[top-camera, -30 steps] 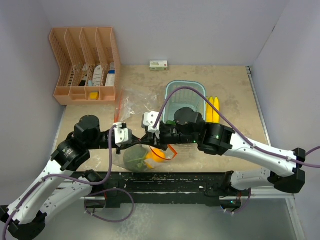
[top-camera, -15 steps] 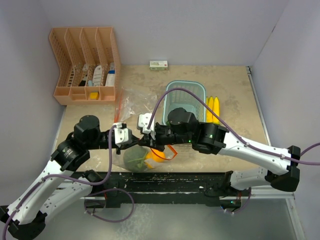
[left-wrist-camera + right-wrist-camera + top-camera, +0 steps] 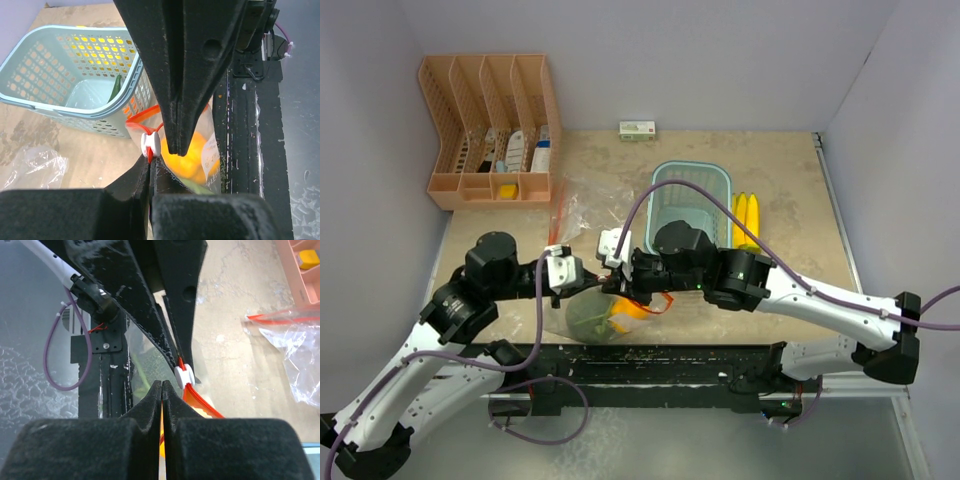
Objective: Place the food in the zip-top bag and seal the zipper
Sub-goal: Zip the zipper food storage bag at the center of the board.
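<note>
Bag (image 3: 214, 150) holds one orange fruit (image 3: 192, 155), one green head (image 3: 588, 318).

green vegetable (image 3: 116, 87) half hidden by basket (image 3: 60, 109) wall, orange fruit (image 3: 194, 154) behind left jaws

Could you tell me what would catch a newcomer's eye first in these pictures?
The left gripper and right gripper meet, only the left one shut on the red zipper edge of a zip-top bag at the table's near edge, with a bright orange fruit inside it. Behind stands a light blue basket with yellow bananas on its right, and a peach organizer fills the far left corner.
</note>
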